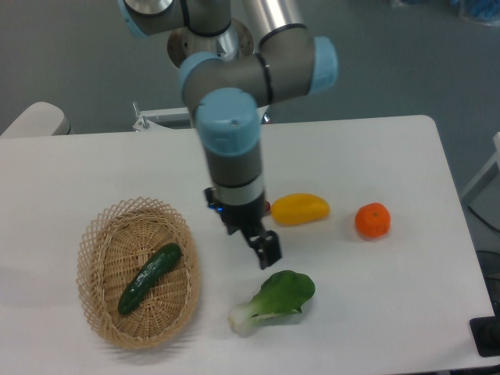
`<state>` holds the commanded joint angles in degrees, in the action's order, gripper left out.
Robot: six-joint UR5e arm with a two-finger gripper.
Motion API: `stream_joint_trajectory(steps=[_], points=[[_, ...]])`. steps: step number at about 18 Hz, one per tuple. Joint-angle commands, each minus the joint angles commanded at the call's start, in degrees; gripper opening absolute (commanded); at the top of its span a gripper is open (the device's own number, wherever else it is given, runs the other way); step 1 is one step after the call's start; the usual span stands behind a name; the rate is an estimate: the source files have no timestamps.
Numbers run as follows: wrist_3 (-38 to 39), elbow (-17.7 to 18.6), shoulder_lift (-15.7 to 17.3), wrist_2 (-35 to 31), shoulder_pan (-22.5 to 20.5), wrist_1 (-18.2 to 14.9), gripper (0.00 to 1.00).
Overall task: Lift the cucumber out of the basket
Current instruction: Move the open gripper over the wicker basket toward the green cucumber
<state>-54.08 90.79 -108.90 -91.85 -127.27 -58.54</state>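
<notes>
The dark green cucumber [149, 278] lies diagonally inside the tan wicker basket [98, 311] at the front left of the table. My gripper [266, 250] hangs high above the table to the right of the basket and holds nothing. Only one dark finger [269, 248] shows clearly, so I cannot tell how far the jaws stand apart.
A bok choy [275, 300] with a white stem lies right of the basket. A yellow mango-like fruit [300, 208] and an orange [373, 220] lie further right. The arm's base stands at the table's back edge.
</notes>
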Motion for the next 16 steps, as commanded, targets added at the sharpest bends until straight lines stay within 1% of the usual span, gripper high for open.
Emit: stream_joint_trajectory(steps=[4, 5, 7, 8, 10, 11, 14, 16], points=[[15.3, 3.1, -0.6, 0.3, 2.8, 0.1, 1.0], [19.0, 3.3, -0.8, 0.3, 3.3, 0.1, 1.0], [24.5, 4.3, -0.8, 0.3, 4.3, 0.3, 1.0], [25.9, 4.9, -0.9, 0.2, 4.9, 1.1, 1.0], [26.7, 6.2, -0.9, 0.2, 5.9, 4.5, 1.0], [26.8, 6.6, -1.2, 0.0, 6.5, 5.3, 1.0], [27.9, 5.7, -3.9, 0.1, 7.7, 5.4, 1.0], [27.3, 5.3, -5.6, 0.1, 8.7, 5.5, 1.0]])
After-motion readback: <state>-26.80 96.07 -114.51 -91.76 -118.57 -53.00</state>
